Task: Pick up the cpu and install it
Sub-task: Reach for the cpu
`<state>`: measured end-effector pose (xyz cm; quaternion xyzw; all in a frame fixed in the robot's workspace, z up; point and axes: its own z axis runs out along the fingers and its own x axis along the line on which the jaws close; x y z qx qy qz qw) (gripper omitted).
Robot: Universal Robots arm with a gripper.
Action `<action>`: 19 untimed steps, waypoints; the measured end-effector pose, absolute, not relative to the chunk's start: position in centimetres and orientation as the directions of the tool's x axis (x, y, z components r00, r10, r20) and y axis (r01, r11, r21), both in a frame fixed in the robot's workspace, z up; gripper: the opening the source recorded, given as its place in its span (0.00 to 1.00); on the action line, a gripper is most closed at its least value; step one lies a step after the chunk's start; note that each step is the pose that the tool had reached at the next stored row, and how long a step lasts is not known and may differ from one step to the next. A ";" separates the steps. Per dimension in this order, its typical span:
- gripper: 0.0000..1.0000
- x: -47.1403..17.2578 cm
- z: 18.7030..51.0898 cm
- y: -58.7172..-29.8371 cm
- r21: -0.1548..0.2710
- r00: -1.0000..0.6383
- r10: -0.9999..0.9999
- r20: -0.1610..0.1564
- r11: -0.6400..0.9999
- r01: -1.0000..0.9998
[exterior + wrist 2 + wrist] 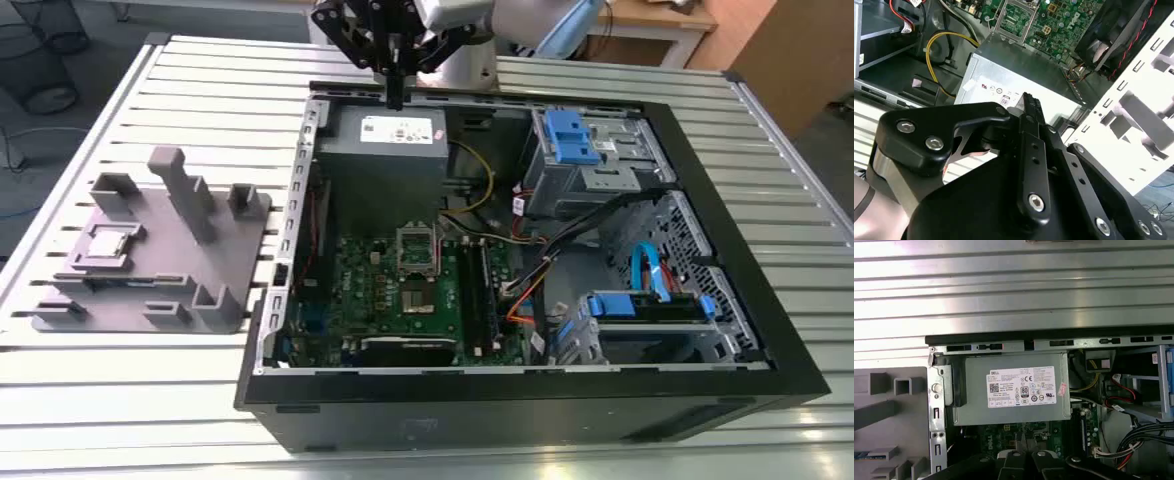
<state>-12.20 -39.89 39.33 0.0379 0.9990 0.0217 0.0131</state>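
At the exterior view's left, a grey plastic fixture (200, 295) sat on the slatted metal bench (134, 400), w/ upright posts and shallow pockets. The cpu (112, 243) lay flat in a pocket on the fixture's left part, pale square top up, touching nothing but the fixture and well apart from the hand.

Just beside the fixture, toward the exterior view's right, the PC case (534, 405) lay on its side w/ the panel off and the insides showing. The PSU (387, 150) was at the case's far end, its label facing up in the first wrist view (1009, 390). The hand (396, 98) hung over the PSU's far edge, near the case rim. It was clenched: in the second wrist view the fingertips (1030, 102) were pressed together w/ nothing seen btw them.

Nearer the camera than the PSU was the green motherboard (387, 295), w/ the metal-framed socket (416, 250) about mid-board; the second wrist view showed that socket (1014, 15) beyond the PSU. A yellow cable (939, 42) looped beside the PSU.

Further right, a blue drive cage (566, 135) stood at the case's far corner, and a second blue bracket (641, 305) sat toward the near corner.
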 end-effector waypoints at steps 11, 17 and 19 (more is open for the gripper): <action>0.11 -12.2 39.3 -39.9 0.044 -0.997 0.076 -0.024 0.996 0.075; 0.11 -12.8 39.3 -39.9 0.044 -0.997 0.076 -0.025 0.996 0.075; 0.11 -12.9 39.3 -39.9 0.045 -0.997 0.076 -0.026 0.996 0.075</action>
